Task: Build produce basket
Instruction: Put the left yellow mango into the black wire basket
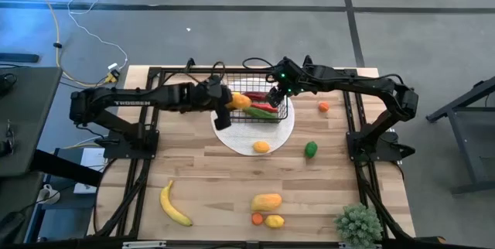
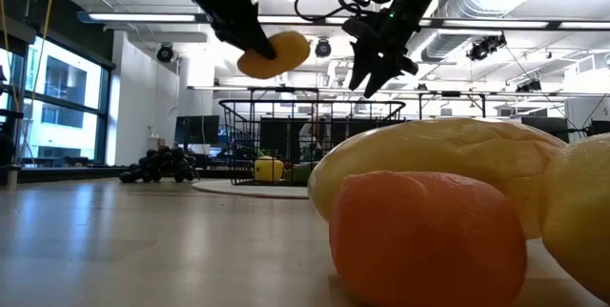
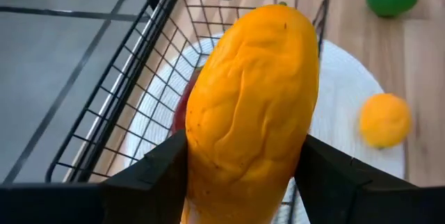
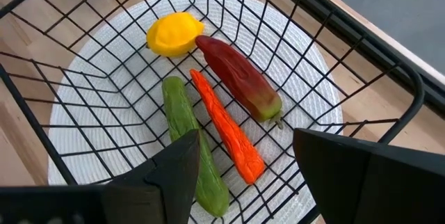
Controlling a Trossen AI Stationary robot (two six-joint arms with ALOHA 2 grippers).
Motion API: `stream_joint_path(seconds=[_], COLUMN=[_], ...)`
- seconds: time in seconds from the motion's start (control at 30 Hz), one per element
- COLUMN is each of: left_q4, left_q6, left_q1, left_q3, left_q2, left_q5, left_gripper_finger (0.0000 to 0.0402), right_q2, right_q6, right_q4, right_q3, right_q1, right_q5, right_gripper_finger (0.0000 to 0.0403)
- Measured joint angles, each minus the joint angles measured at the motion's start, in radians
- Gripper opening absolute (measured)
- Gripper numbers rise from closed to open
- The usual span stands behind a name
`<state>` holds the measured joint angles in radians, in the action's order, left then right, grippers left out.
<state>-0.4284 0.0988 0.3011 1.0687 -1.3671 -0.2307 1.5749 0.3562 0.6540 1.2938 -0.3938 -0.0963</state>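
Wooden table (image 1: 216, 179), black wire-mesh basket (image 1: 259, 94) on white disc (image 1: 240, 139), left tool (image 1: 224, 104) clamping wrinkled orange-yellow fruit (image 3: 250, 106), right tool (image 1: 274, 96) parted, empty

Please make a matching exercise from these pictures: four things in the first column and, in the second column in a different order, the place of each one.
Things
1. orange-yellow fruit
2. banana
3. green cucumber
4. potted plant

Places
A. lying inside the basket
B. on the table at its near right corner
C. held in the left tool above the basket
D. on the table near its front left part

Pairs: 1-C, 2-D, 3-A, 4-B
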Motion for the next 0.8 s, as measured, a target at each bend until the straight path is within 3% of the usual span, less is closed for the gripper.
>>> stream_joint_path(seconds=[0.3,0.57,0.8], left_q4=[0.026,0.022,-0.037], left_q6=[0.071,0.122,0.121], left_q1=[0.113,0.15,0.153], left_q3=[0.0,0.0,0.0], left_q2=[-0.08,-0.15,-0.18], left_q5=[0.151,0.153,0.147], left_gripper_finger=[0.0227,0.0245,0.0274], right_q2=[0.0,0.0,-0.02], right_q6=[0.196,0.294,0.369], right_q4=[0.024,0.048,0.091], right_q3=[0.0,0.0,0.001], right_q1=[-0.012,-0.047,-0.073], right_q5=[-0.004,-0.009,-0.092], right_gripper_finger=[0.0213,0.0213,0.0213])
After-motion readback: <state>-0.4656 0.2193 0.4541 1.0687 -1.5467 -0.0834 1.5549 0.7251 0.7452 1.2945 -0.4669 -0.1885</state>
